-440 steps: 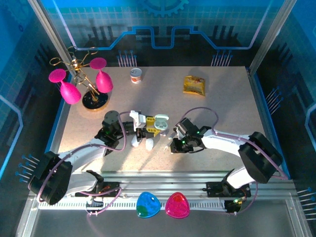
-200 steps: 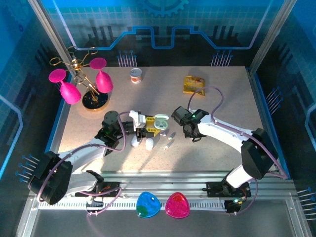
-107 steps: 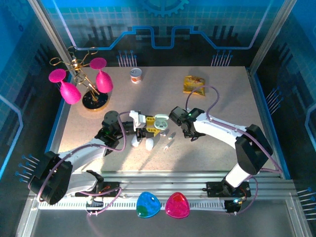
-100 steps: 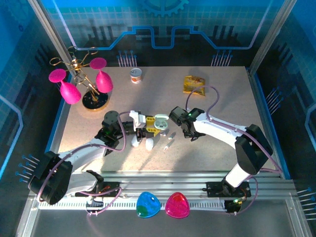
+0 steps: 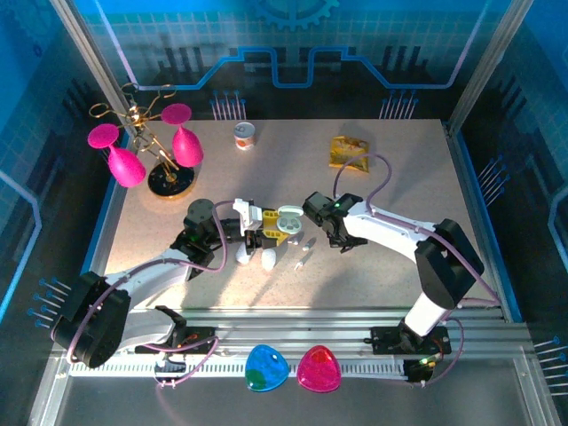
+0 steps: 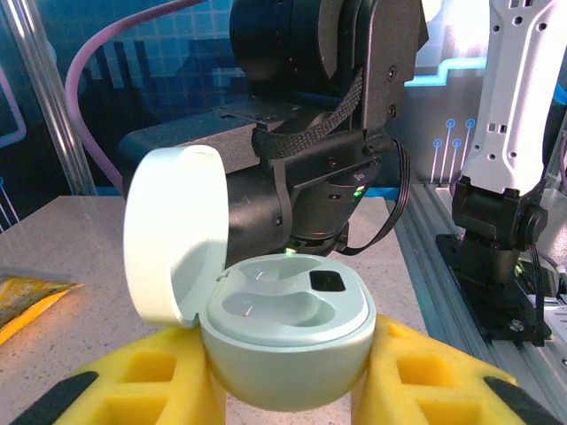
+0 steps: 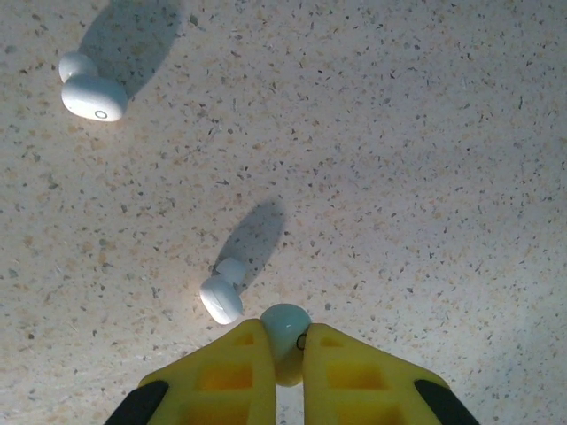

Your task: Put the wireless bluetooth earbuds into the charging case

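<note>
From the top camera I see my left end effector [image 5: 267,232] clamped on the open charging case [image 5: 288,218] in the middle of the table [image 5: 399,177]. The right end effector [image 5: 353,236] sits just right of the case, and two loose earbuds [image 5: 300,262] lie on its near side. On the left wrist camera, yellow fingers [image 6: 133,398] squeeze the case [image 6: 288,341] from both sides, with its lid [image 6: 173,235] tipped up. On the right wrist camera, the right end effector [image 7: 282,343] pinches one earbud [image 7: 285,328]. A second earbud [image 7: 221,297] and a third earbud [image 7: 90,96] rest on the table.

Bright overhead light, soft shadows, sharp focus.
</note>
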